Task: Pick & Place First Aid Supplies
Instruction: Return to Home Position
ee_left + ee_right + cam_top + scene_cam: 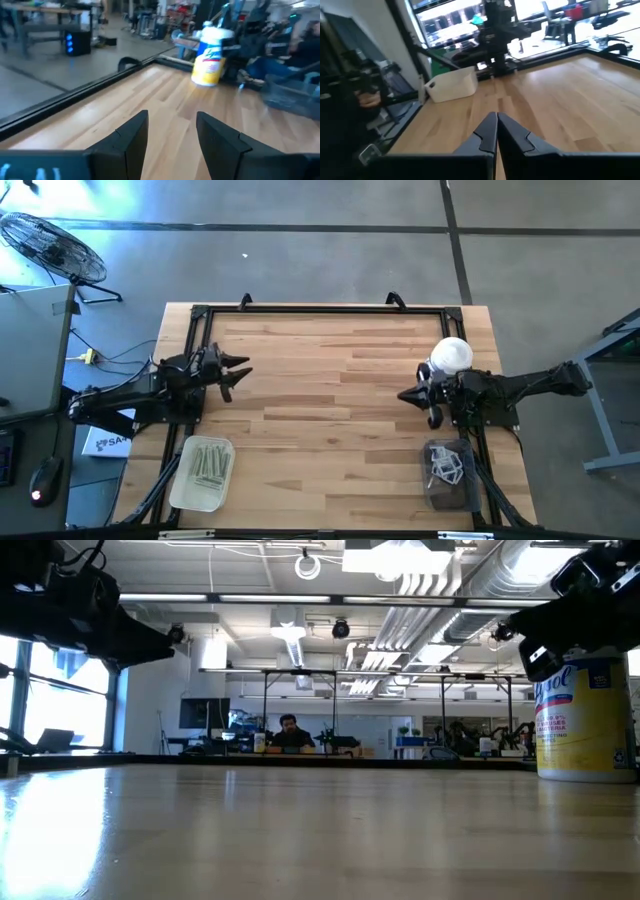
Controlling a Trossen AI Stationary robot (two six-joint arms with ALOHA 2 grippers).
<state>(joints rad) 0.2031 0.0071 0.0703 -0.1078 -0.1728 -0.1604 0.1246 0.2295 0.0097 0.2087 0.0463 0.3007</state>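
Down at seven o'clock, the white bin (179, 486) held the green bandage strips (209, 461); at five o'clock, the black bin (456, 496) carried the white pads (446, 464). Up the table, the left gripper (240, 377) hung at nine o'clock, fingers apart. The right gripper (405, 395) sat at three, fingers pressed together. Just beyond it stood the yellow bottle (450, 357).

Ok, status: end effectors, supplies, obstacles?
Left end effector open, right end effector shut, both empty. Strips in white bin, packets in black bin. Bottle by right arm.
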